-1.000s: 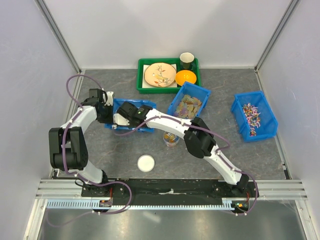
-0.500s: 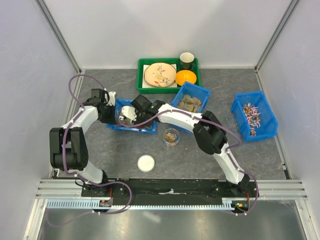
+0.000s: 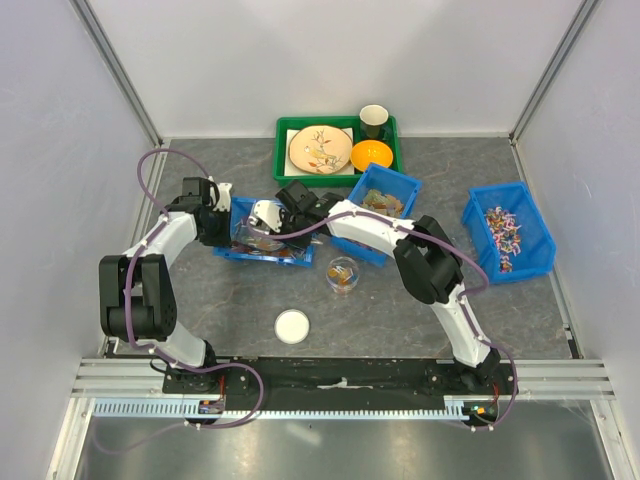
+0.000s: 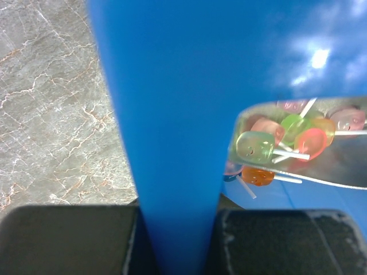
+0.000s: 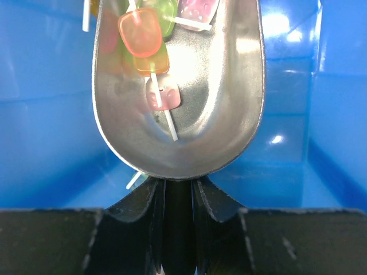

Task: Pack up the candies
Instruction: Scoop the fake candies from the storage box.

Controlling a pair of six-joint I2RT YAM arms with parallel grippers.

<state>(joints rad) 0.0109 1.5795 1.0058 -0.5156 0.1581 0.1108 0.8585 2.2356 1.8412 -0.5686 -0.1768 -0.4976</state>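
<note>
Over the left-hand blue bin (image 3: 262, 240), both arms meet. Left gripper (image 4: 178, 240): its fingers are clenched on the bin's upright blue wall, which fills the middle of the left wrist view; the grip appears to steady the bin. Right gripper (image 5: 178, 200): fingers clamped on the narrow handle of a metal scoop (image 5: 195, 114), whose bowl lies inside the bin.

The candies (image 5: 148, 40) are small translucent sweets on thin white sticks, in red, orange, green and pink. Several sit toward the far end of the scoop bowl; more lie loose on the bin floor beside it (image 4: 258, 175). A small clear jar (image 3: 342, 274) stands on the grey tabletop (image 3: 200, 300) just beside the bin, already holding a few orange pieces, and a white round lid (image 3: 292, 325) lies nearer the arm bases.

Handling, as judged: the sweets look light, hard and smooth-wrapped, so they should slide readily on polished metal. Direct pinching of one piece would be awkward; carrying them in the scoop, held by its handle and kept level, seems the surer hold. Tilting risks spilling pieces, and projecting sticks may catch on the jar's rim.
</note>
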